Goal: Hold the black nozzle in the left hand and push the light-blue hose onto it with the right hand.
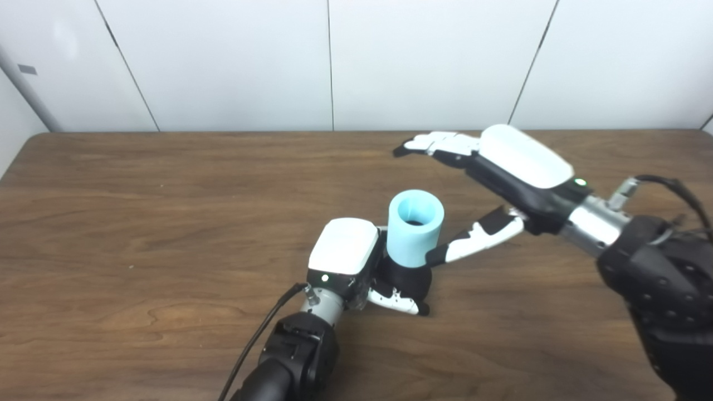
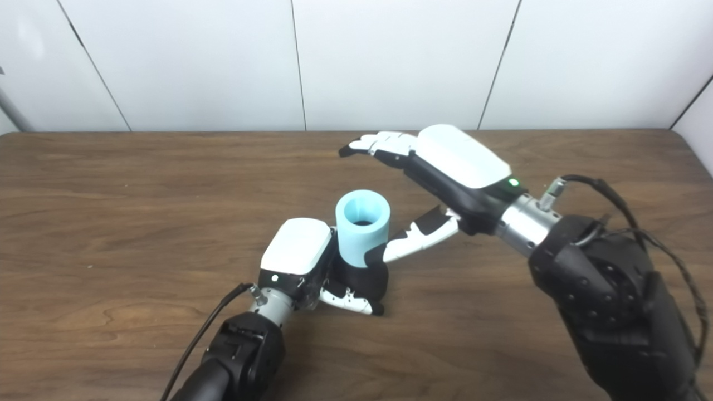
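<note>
The left hand (image 1: 356, 267) grips the black nozzle (image 1: 409, 281) upright on the wooden table (image 1: 139, 223), with the light-blue hose (image 1: 415, 228) seated atop. The right hand (image 2: 445, 167), fingers spread, holds nothing; its thumb touches the hose. The right eye view shows the hose's bore more fully.

One light-blue hose (image 1: 415, 227) and one black nozzle (image 1: 409, 280) are on one wooden table (image 1: 139, 223). Two robot hands are in view: the left hand (image 1: 356, 264) and the right hand (image 1: 504, 164).

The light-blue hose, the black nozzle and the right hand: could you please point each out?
light-blue hose (image 1: 413, 234), left eye view, outer wall.
black nozzle (image 1: 411, 278), left eye view, body below hose.
right hand (image 2: 445, 167), right eye view, middle of hand.
</note>
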